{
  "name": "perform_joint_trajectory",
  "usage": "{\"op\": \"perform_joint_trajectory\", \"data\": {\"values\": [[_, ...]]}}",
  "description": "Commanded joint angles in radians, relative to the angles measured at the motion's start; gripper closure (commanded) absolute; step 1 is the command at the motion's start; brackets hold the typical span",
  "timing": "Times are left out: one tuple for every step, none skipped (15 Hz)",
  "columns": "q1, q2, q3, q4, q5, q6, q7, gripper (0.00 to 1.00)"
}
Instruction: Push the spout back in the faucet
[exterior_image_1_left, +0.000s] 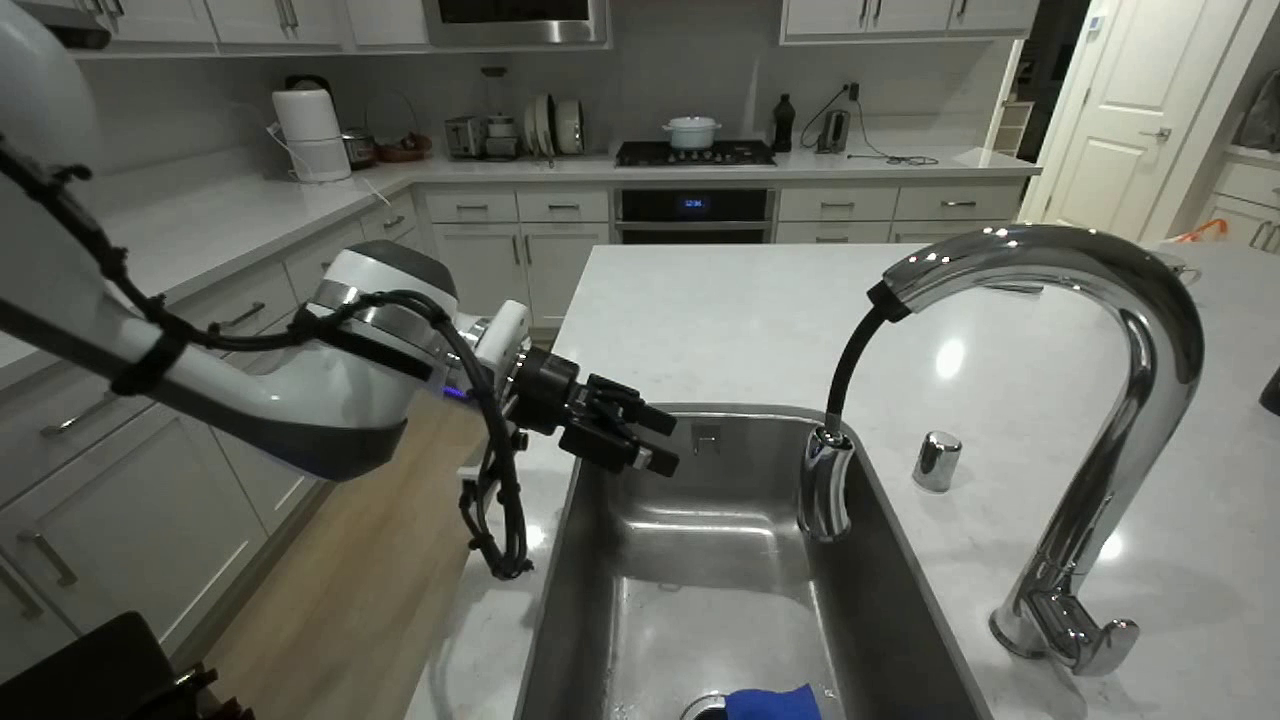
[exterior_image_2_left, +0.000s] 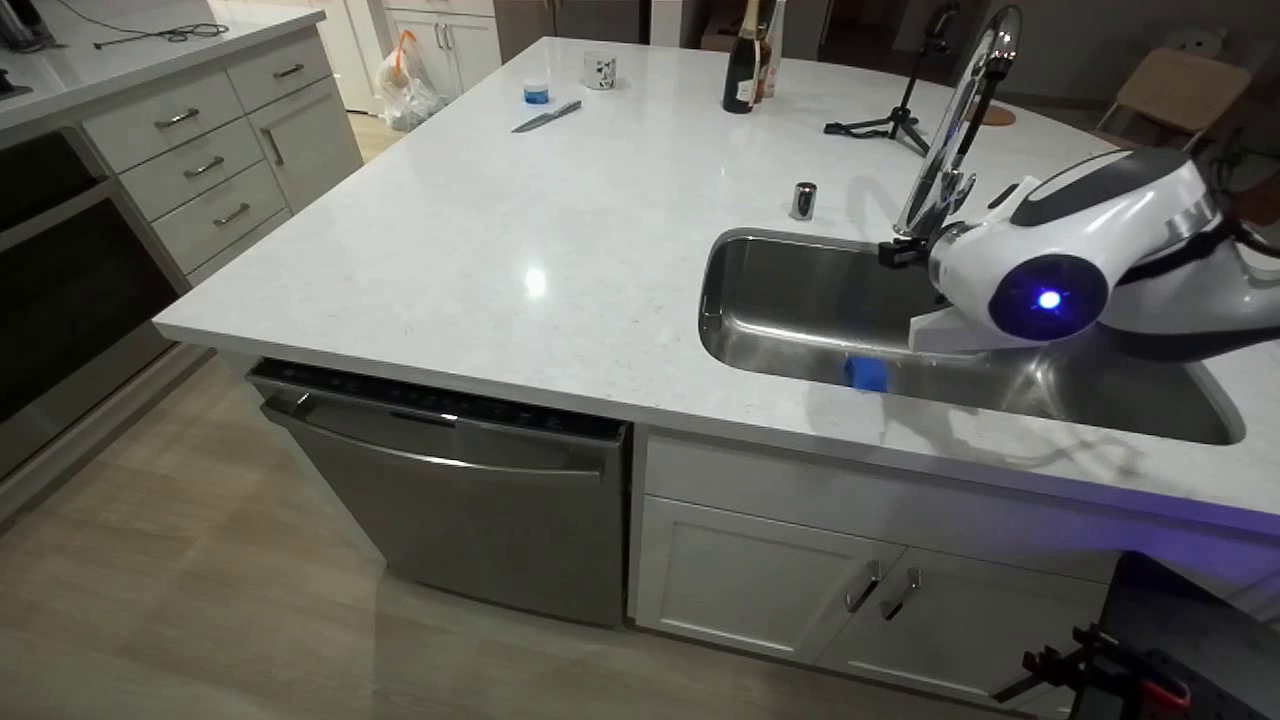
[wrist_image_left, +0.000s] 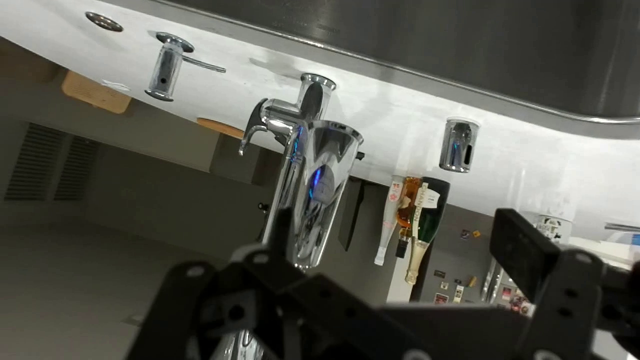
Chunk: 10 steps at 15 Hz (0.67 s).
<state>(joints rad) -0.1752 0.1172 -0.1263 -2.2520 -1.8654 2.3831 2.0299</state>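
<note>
Spout (exterior_image_1_left: 827, 487): short, shiny chrome cylinder, pretty much upright | we've got it dangling over the sink (exterior_image_1_left: 720, 640) on a black hose (exterior_image_1_left: 848, 372) from the faucet (exterior_image_1_left: 1183, 340) | in an exterior view it's between 3 and 4 o'clock from our end effector (exterior_image_1_left: 664, 440), gap between them | jaws spread wide apart
</note>
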Motion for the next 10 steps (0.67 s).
{"op": "perform_joint_trajectory", "data": {"values": [[-0.004,0.090,-0.003,0.081,0.003,-0.060,0.024,0.00],[-0.006,0.106,-0.002,0.094,-0.005,-0.075,0.031,0.00],[-0.008,0.122,-0.002,0.106,-0.016,-0.092,0.039,0.00],[-0.010,0.136,-0.001,0.119,-0.027,-0.105,0.043,0.00],[-0.011,0.146,-0.001,0.128,-0.031,-0.119,0.044,0.00],[-0.012,0.156,-0.001,0.134,-0.045,-0.133,0.055,0.00],[-0.013,0.165,-0.001,0.141,-0.056,-0.150,0.059,0.00],[-0.015,0.174,-0.001,0.147,-0.062,-0.163,0.057,0.00],[-0.018,0.180,-0.001,0.151,-0.063,-0.175,0.056,0.00],[-0.021,0.185,-0.001,0.155,-0.057,-0.184,0.052,0.00]]}}
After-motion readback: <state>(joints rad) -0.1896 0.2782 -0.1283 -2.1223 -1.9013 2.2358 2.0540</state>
